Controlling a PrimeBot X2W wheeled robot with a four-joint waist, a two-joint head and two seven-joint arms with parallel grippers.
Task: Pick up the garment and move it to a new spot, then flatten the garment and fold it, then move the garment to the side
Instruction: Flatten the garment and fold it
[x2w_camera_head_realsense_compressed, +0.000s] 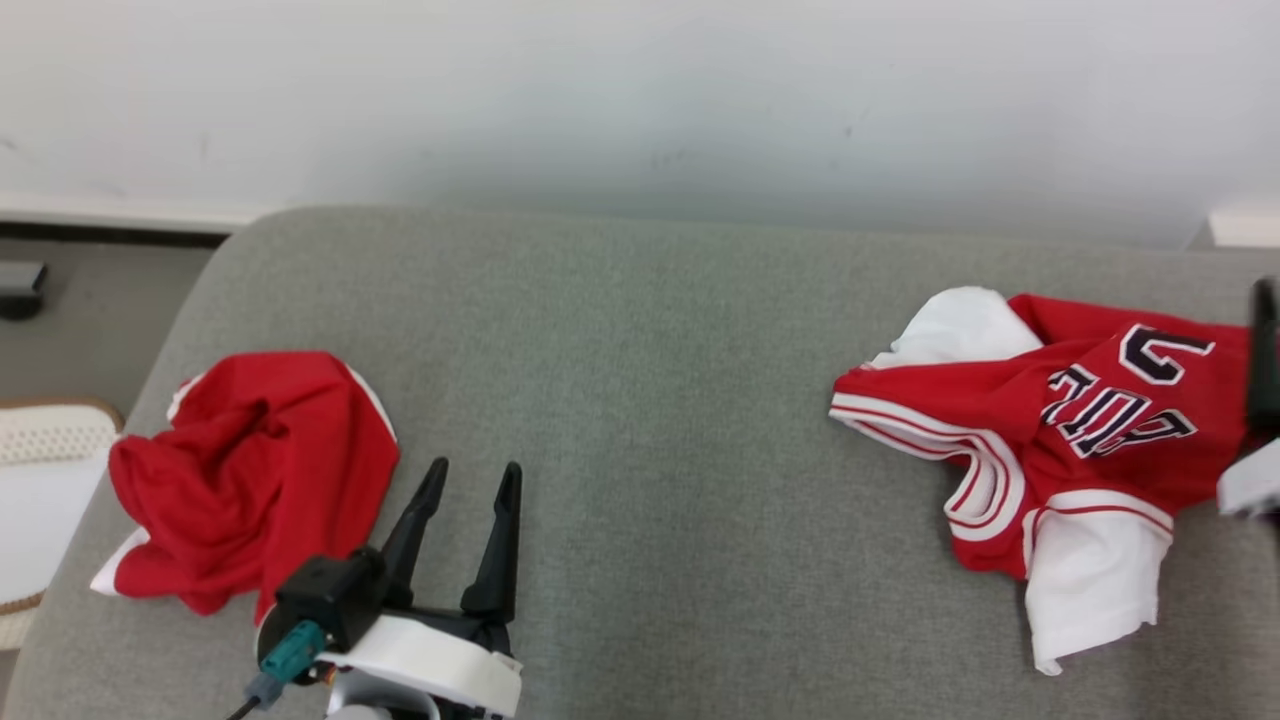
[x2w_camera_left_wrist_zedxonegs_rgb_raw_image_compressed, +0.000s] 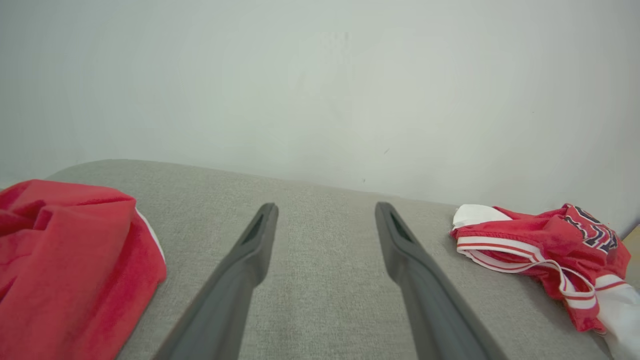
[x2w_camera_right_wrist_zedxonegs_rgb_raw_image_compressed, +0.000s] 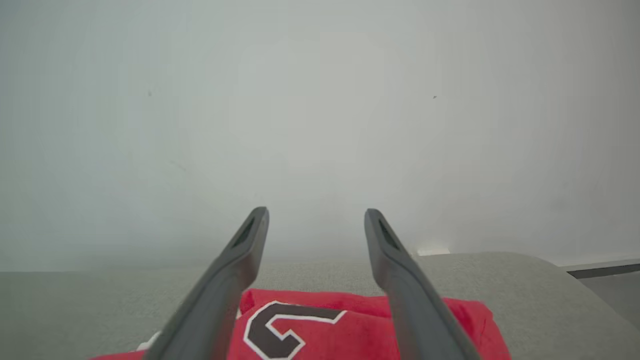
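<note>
Over crumpled jersey (x2w_camera_head_realsense_compressed: 1060, 420) at right end of surface (x2w_camera_head_realsense_compressed: 640, 400): R hand (x2w_camera_right_wrist_zedxonegs_rgb_raw_image_compressed: 316, 213), spread, gripping nothing, prob. placed to start flattening. Beside 2nd red garment (x2w_camera_head_realsense_compressed: 250, 470): L hand (x2w_camera_head_realsense_compressed: 475, 468), spread, idle.

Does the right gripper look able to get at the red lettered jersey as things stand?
Likely yes: the right gripper stands open close above the jersey, which lies on the grey cushion with nothing between them.
</note>
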